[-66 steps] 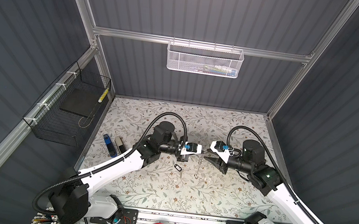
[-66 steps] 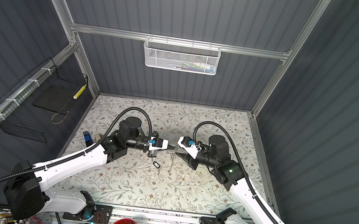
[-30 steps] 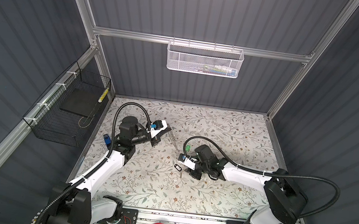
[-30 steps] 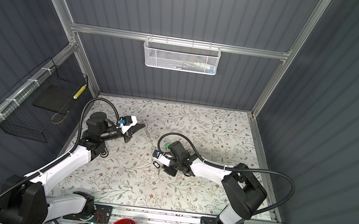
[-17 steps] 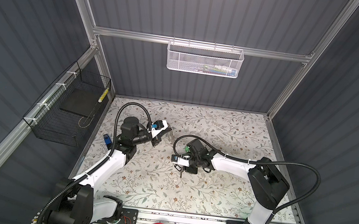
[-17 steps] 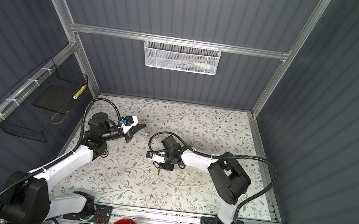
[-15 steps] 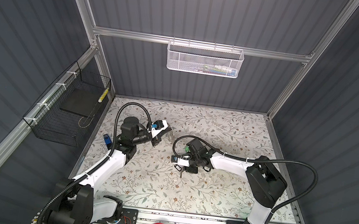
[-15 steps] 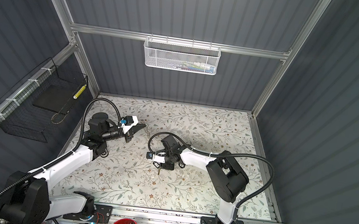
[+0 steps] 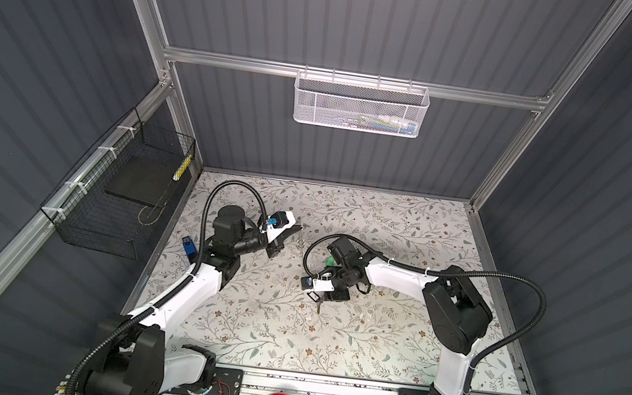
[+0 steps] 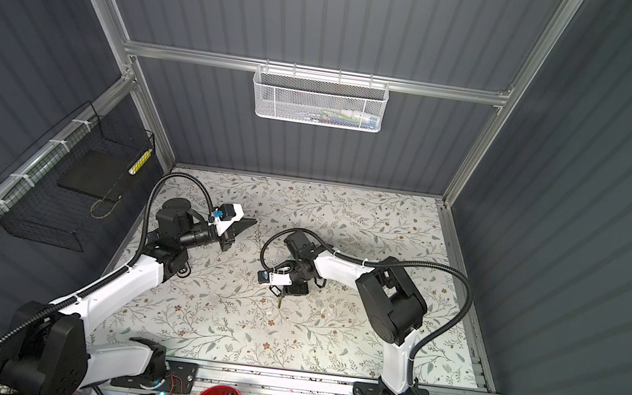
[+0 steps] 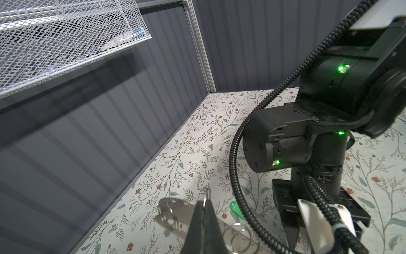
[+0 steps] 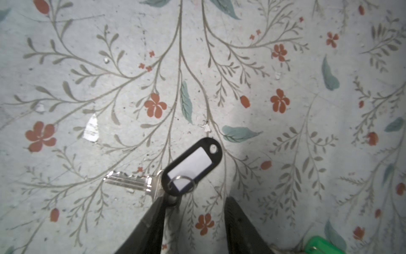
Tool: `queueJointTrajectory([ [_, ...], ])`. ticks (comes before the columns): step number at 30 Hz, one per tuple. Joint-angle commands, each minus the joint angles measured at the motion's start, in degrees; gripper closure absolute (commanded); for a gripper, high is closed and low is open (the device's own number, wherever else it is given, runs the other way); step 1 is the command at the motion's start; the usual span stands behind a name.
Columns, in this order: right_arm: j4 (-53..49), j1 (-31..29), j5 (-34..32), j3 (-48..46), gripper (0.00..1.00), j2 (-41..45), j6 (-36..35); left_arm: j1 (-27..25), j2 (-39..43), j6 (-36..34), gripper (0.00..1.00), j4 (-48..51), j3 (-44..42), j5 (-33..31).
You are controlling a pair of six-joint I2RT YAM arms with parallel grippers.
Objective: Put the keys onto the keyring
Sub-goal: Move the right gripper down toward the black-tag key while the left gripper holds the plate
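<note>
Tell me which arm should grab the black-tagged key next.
Right. The right gripper hangs open at the black-tagged key on the table; the left gripper is shut on the keyring.

Top views: even overhead light. Mat (image 9: pixel 287 329) bright, walls (image 9: pixel 372 26) dim, soft arm shadows, straight lines bow twd edges. Right wrist view: mat sharp, broad shadow over part; right gripper (image 12: pixel 195 199) blurred. Left wrist view: dimmer; left gripper (image 11: pixel 203 205) soft, green LEDs (image 11: pixel 340 68) bloom.
</note>
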State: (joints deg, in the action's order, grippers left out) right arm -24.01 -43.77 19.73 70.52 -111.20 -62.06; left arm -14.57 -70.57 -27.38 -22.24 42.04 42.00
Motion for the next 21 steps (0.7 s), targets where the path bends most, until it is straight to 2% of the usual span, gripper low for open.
queueJointTrajectory([
  [1, -2.3, 0.0, 2.9, 0.2, 0.51, -1.1, -1.8, 0.1, -0.6, -0.1, 1.00, 0.1, 1.6, 1.0],
  [12, -0.5, -1.2, -4.5, 2.3, 0.50, -4.4, 3.8, 0.1, -0.5, 1.5, 1.00, -2.4, 0.1, 1.6],
  [17, -1.1, -1.4, -3.3, 2.1, 0.50, -3.5, 4.2, 0.1, 0.2, 1.4, 1.00, -2.4, -0.4, 1.3],
  [21, -1.0, -1.3, -3.1, 0.6, 0.51, -0.8, 7.6, 0.1, 1.0, 1.6, 1.00, -2.3, -0.8, 1.0],
])
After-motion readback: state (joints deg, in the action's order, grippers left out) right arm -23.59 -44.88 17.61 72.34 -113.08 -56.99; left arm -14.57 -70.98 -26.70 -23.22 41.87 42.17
